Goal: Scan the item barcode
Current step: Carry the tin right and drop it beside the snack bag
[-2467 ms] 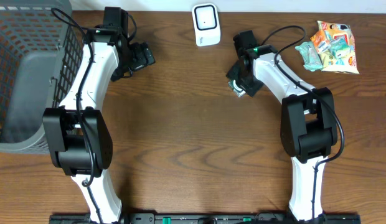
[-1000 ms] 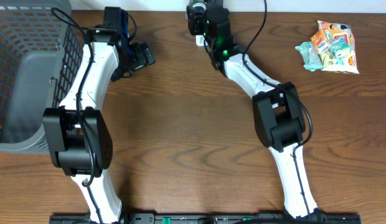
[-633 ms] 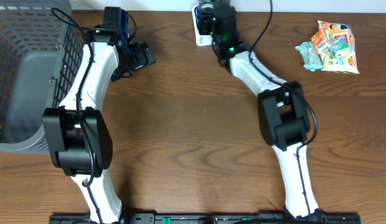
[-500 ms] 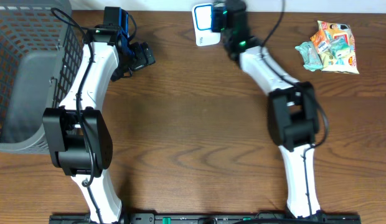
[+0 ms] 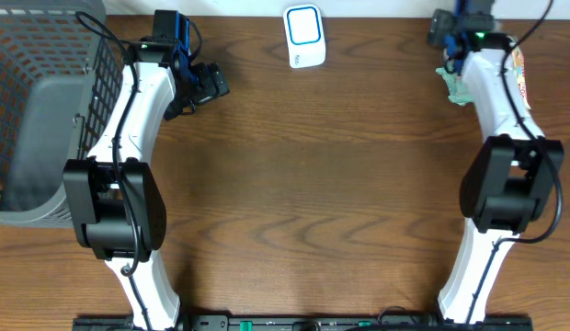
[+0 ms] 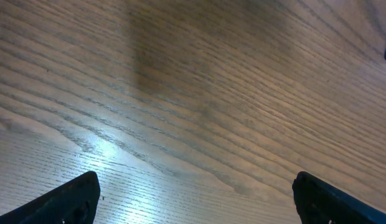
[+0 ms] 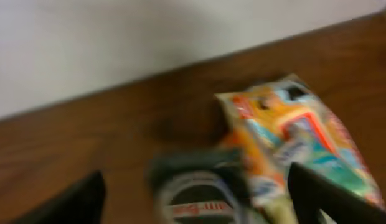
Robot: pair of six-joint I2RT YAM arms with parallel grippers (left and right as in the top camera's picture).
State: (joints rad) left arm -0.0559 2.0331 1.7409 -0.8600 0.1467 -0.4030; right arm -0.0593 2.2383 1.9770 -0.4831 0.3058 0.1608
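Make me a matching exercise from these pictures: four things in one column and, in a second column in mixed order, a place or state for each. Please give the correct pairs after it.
Column one
1. grey basket
2. white scanner
3. orange snack bag
4. left gripper

Column two
A. open, above the bare wooden table
B. at the table's far edge, near the middle
C. at the table's left edge
D. near the table's far right corner

Pairs: 1-C, 2-B, 3-D, 4-A

Free tabletop (image 5: pixel 294 184) between basket (image 5: pixel 28 55) and scanner (image 5: pixel 304 35)
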